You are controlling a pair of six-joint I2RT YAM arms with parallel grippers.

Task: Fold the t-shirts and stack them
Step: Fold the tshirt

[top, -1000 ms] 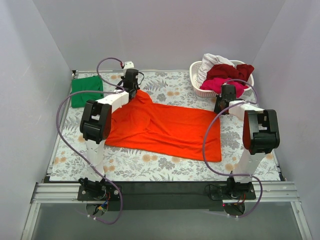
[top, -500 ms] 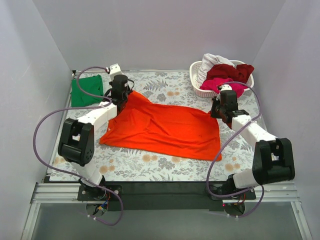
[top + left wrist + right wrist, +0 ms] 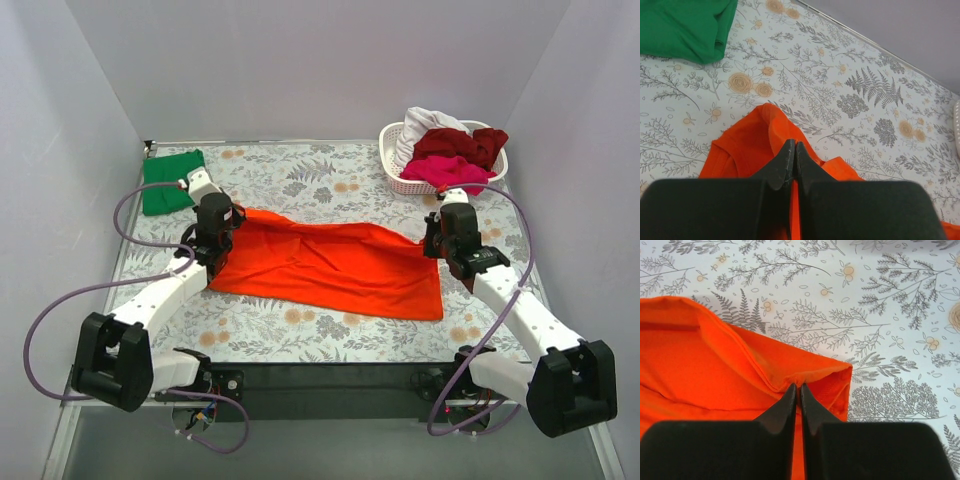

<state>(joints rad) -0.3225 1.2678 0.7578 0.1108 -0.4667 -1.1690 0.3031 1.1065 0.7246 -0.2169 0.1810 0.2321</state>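
Note:
A bright orange-red t-shirt (image 3: 330,265) lies across the middle of the floral table. My left gripper (image 3: 222,232) is shut on its far left corner; the left wrist view shows orange cloth (image 3: 747,145) pinched between the closed fingers (image 3: 792,150). My right gripper (image 3: 436,238) is shut on the far right corner, where the hem (image 3: 805,375) bunches at the fingertips (image 3: 798,389). The held far edge is lifted and drawn toward the near side. A folded green t-shirt (image 3: 172,181) lies at the far left, also in the left wrist view (image 3: 685,27).
A white lattice basket (image 3: 400,170) at the far right holds white (image 3: 425,125), dark red (image 3: 460,142) and magenta pink (image 3: 455,172) shirts. Grey walls close in the left, back and right sides. The floral cloth (image 3: 330,180) covers the table.
Both arms have pulled back toward the near side, dragging the far edge of the orange-red shirt with them. The shirt now looks shorter front to back.

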